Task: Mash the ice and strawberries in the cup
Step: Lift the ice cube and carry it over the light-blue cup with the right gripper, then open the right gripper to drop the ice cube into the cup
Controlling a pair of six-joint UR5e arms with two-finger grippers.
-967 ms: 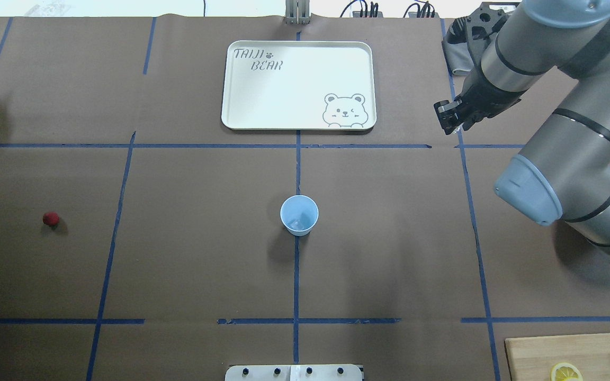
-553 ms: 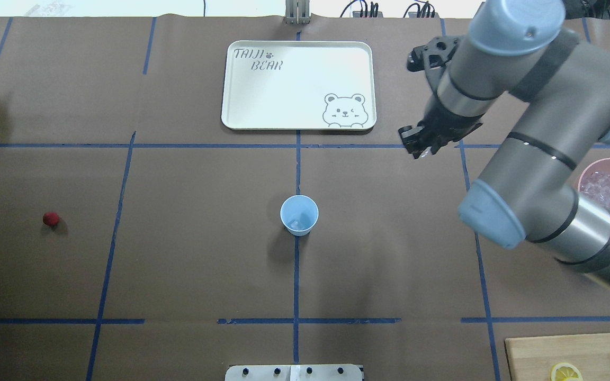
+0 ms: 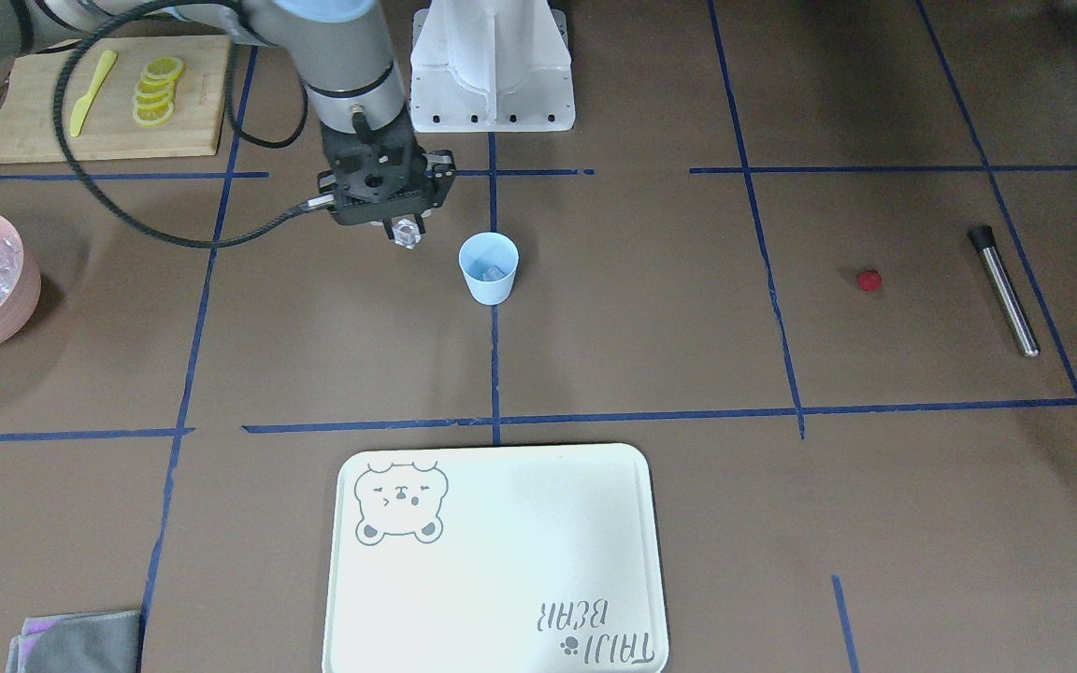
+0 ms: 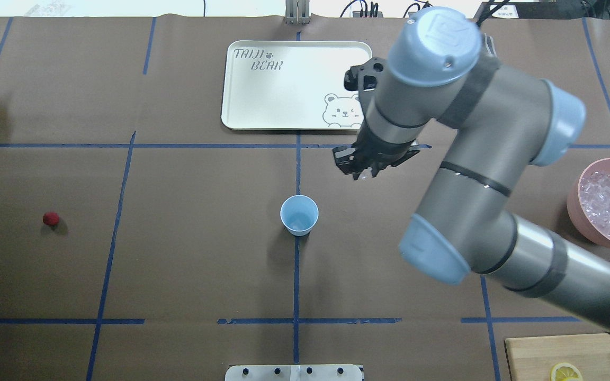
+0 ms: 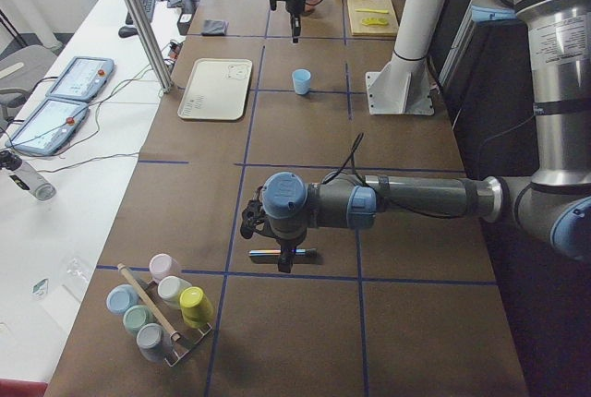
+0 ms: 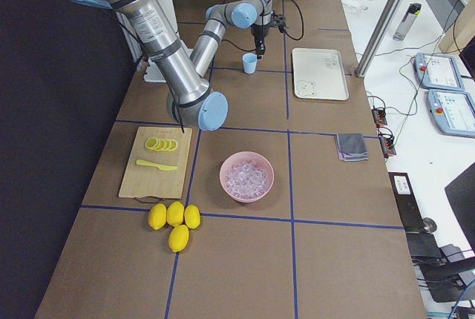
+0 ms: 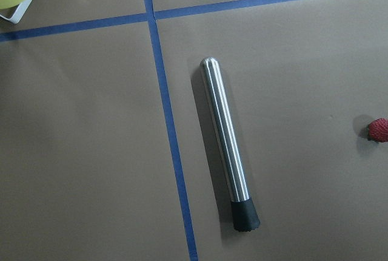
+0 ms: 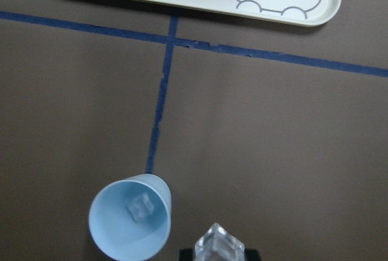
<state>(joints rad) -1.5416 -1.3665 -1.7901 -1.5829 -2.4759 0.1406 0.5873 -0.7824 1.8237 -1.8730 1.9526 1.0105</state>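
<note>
The light blue cup (image 4: 299,215) stands upright at the table's middle, with one clear ice cube (image 8: 140,206) in its bottom. My right gripper (image 4: 358,172) hovers to the right of the cup and a little beyond it. It is shut on another clear ice cube (image 3: 407,235), which also shows in the right wrist view (image 8: 219,246). The small red strawberry (image 4: 51,218) lies on the table far left, and shows in the left wrist view (image 7: 378,130). My left gripper (image 5: 282,263) hangs over a steel muddler (image 7: 227,139); I cannot tell whether it is open or shut.
A pink bowl (image 4: 575,196) of ice cubes stands at the right edge. A white bear tray (image 4: 294,84) lies beyond the cup. A cutting board (image 3: 43,121) with lemon slices and a yellow knife is near the robot's base. A grey cloth (image 3: 80,640) lies at the far right corner.
My right arm has swung left from the table's far right toward the cup, carrying the ice cube, and uncovered the pink bowl. Cup and strawberry have not moved.
</note>
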